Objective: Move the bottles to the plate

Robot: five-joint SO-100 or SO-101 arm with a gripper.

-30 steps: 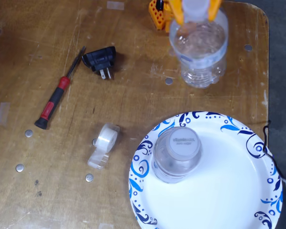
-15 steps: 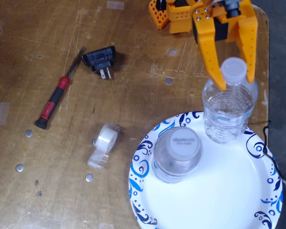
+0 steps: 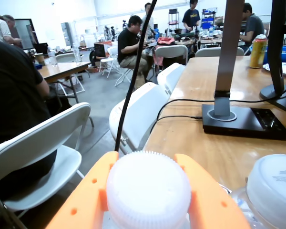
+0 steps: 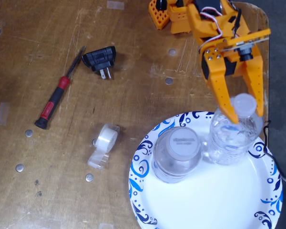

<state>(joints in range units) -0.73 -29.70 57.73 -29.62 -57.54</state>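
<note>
Partly hidden: held bottle [image 4: 232, 136] neck between tool [image 4: 248, 117] fingers, on plate [image 4: 238, 191]

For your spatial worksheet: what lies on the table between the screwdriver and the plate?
In the fixed view, the clear tape roll lies between the screwdriver and the plate; otherwise the stretch is wood.

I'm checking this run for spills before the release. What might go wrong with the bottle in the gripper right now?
The held bottle leans, gripped only at its cap by the gripper, so it may topple when let go. It sits close beside the other bottle and might knock it. It stands near the plate rim, where the sloped edge may unsettle it.
</note>
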